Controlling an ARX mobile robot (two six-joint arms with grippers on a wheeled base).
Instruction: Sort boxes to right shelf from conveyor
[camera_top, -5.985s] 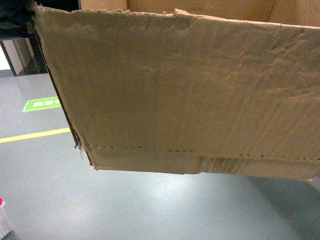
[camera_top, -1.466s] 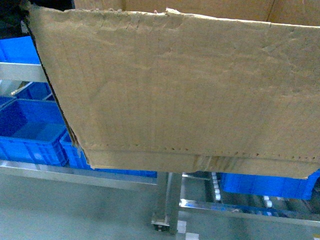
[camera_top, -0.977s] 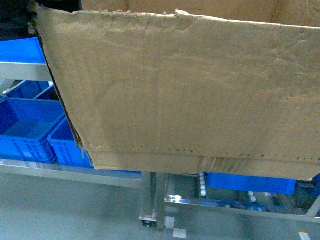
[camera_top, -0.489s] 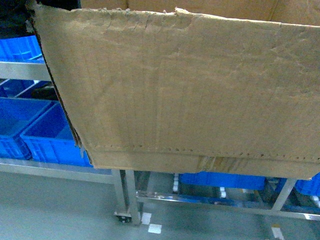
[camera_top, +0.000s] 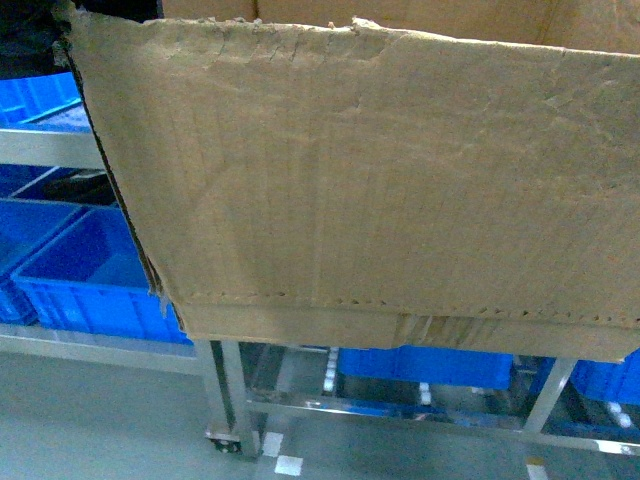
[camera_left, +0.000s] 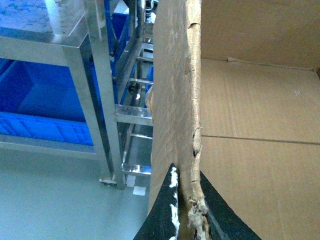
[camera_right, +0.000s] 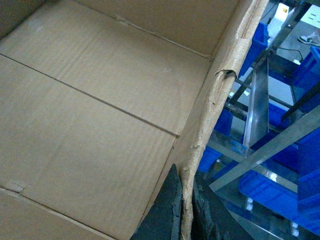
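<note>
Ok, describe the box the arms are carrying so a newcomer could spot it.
It fills most of the head view, in front of the steel shelf. The cardboard box is big, brown and open-topped. Unlike the blue bins behind it, it has ragged torn edges.

The box (camera_top: 380, 180) is filling most of the head view, running off its top and right edges and hiding both grippers there. It is also covering much of the shelf (camera_top: 235, 395) and the blue bins (camera_top: 80, 280). Each wrist view is cutting off its gripper at the bottom edge.
</note>
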